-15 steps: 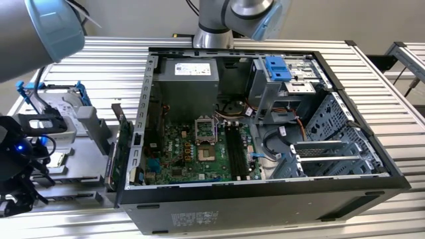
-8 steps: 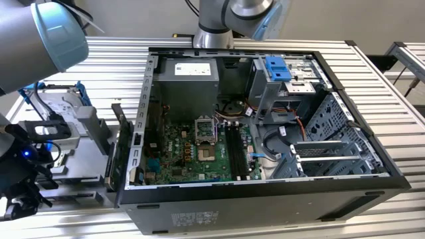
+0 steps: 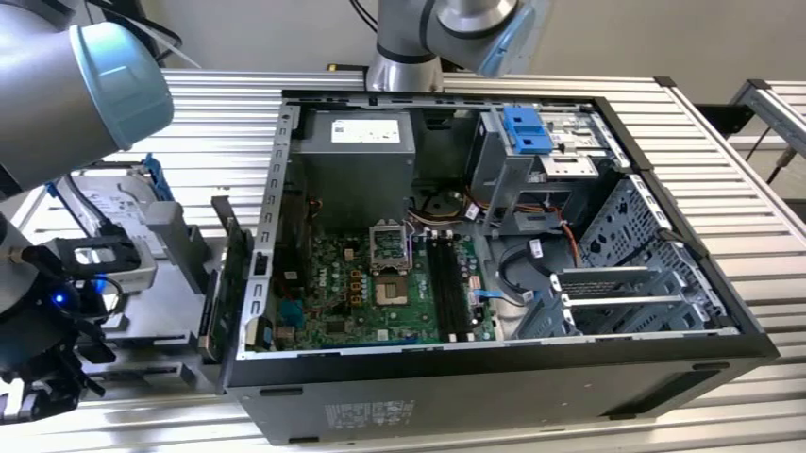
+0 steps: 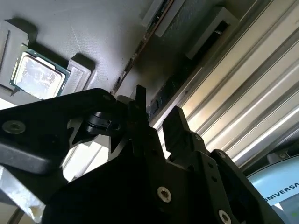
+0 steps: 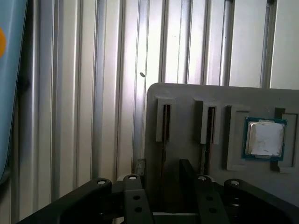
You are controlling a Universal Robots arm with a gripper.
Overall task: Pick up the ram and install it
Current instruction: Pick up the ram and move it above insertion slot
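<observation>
Gripper (image 5: 160, 170) stands wide, one finger to each side of the ram (image 5: 164, 126), which sits on edge in a slot of the grey holder (image 5: 187, 93); contact cannot be confirmed. A second stick (image 5: 208, 126) occupies the neighbouring slot (the processor (image 5: 265, 138) lies beyond it). Judgement: a sound grasp needs the gap centred on the board, with the pads square to its flat faces and clear of the neighbour.
</observation>
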